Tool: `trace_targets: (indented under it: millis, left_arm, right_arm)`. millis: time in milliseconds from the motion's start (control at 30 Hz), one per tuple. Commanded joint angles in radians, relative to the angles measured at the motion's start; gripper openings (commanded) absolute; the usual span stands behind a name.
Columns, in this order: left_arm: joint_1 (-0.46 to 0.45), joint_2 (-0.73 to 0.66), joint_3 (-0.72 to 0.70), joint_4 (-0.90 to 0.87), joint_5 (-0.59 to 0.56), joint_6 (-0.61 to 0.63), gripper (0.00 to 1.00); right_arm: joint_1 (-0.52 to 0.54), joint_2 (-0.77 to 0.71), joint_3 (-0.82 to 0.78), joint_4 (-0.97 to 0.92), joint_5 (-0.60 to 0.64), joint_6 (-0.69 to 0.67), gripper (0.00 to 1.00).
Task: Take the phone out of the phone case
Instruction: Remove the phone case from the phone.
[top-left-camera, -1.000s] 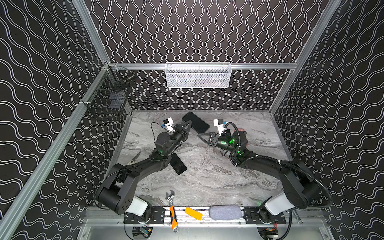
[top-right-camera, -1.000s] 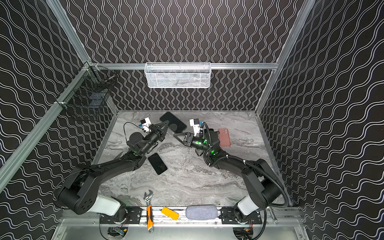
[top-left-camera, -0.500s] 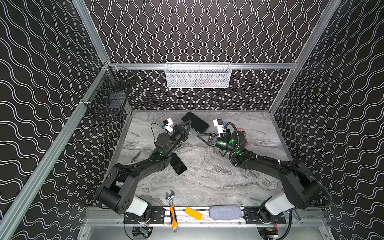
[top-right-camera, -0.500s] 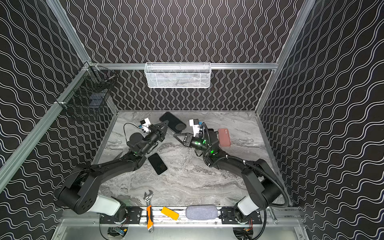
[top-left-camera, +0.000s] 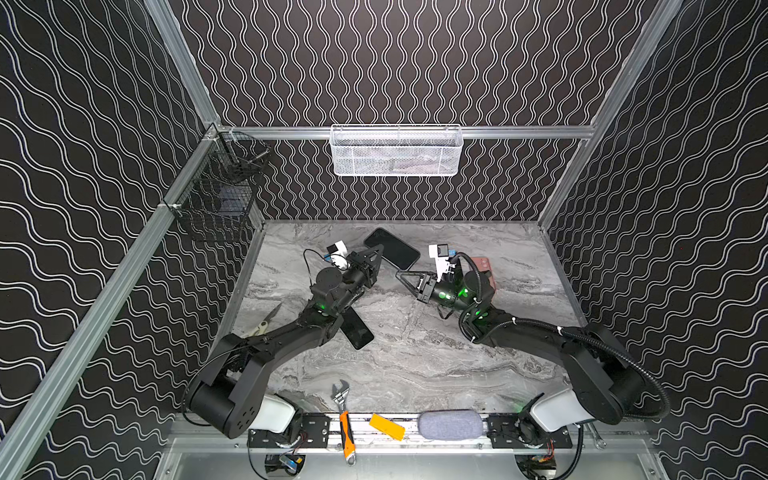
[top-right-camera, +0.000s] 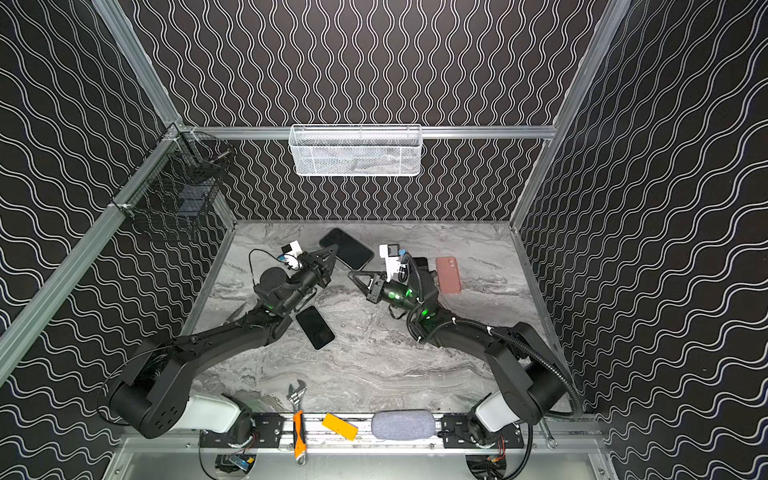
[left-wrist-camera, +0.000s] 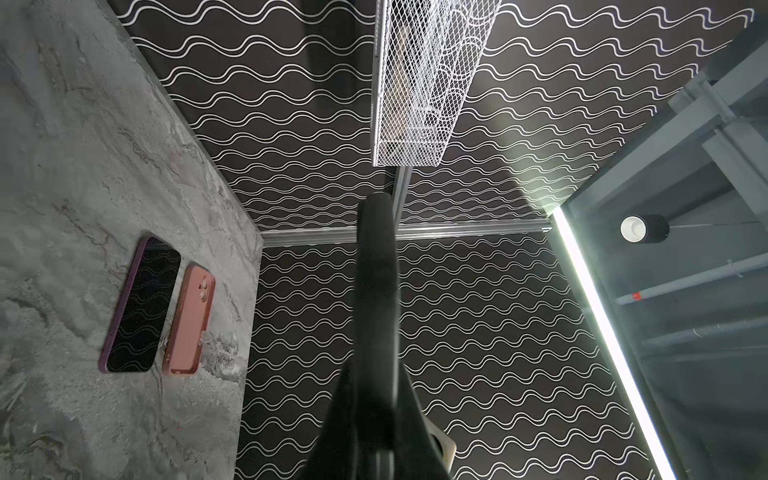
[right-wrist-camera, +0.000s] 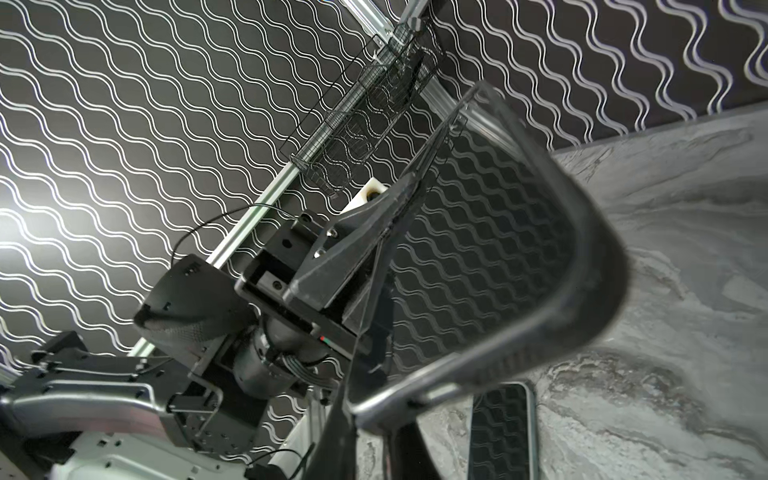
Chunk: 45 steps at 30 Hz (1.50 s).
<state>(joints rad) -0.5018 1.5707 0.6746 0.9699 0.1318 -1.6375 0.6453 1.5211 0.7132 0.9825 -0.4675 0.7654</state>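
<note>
A dark phone in its phone case (top-left-camera: 392, 247) (top-right-camera: 347, 248) is held tilted above the back of the marble table (top-left-camera: 415, 357), between my two grippers. My left gripper (top-left-camera: 377, 251) (top-right-camera: 331, 250) is shut on its left edge. In the left wrist view the phone (left-wrist-camera: 374, 270) runs edge-on out from the closed fingers. My right gripper (top-left-camera: 400, 274) (top-right-camera: 352, 274) is shut on its near corner. The right wrist view shows the case's grey rim (right-wrist-camera: 540, 332) passing into that gripper's jaws and the glossy screen (right-wrist-camera: 478, 232) facing the camera.
A bare black phone (top-left-camera: 356, 329) (right-wrist-camera: 503, 428) lies under the left arm. A pink-cased phone (top-right-camera: 449, 274) (left-wrist-camera: 189, 320) and a purple-rimmed phone (left-wrist-camera: 141, 305) lie at the back right. Scissors (top-left-camera: 264, 324) lie left and a wrench (top-left-camera: 344, 411) at the front. Baskets (top-left-camera: 395, 151) (top-left-camera: 216, 203) hang on the walls.
My right gripper's jaws have closed on the phone's near corner. The left gripper and the phone have stayed where they were.
</note>
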Motion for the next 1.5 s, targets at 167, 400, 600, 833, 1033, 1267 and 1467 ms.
trace_targets:
  millis: [167, 400, 600, 833, 1033, 1267, 1467]
  left_arm:
    - [-0.01, -0.033, 0.023, 0.138, 0.049, -0.073, 0.0]
    - [-0.009, -0.032, 0.043, 0.138, 0.082, -0.044, 0.0]
    - [-0.01, -0.024, 0.065, 0.138, 0.122, -0.019, 0.0]
    - [-0.01, -0.011, 0.071, 0.136, 0.185, 0.033, 0.0]
    - [-0.009, -0.01, 0.06, 0.134, 0.202, 0.073, 0.0]
    - [0.0, 0.001, 0.088, 0.118, 0.247, 0.116, 0.0]
    - [0.052, 0.0, 0.09, 0.046, 0.318, 0.184, 0.0]
  right_arm:
    - [0.005, 0.022, -0.035, 0.025, 0.104, -0.041, 0.02]
    - [0.005, 0.03, -0.044, 0.043, 0.099, -0.039, 0.06]
    - [-0.002, 0.038, -0.05, 0.075, 0.07, -0.03, 0.11]
    - [-0.024, 0.036, -0.052, 0.105, 0.009, -0.02, 0.15]
    - [-0.051, 0.016, -0.041, 0.093, -0.077, -0.038, 0.22]
    - [-0.066, -0.023, -0.016, -0.004, -0.21, -0.101, 0.39]
    - [-0.101, -0.11, -0.006, -0.188, -0.347, -0.207, 0.55]
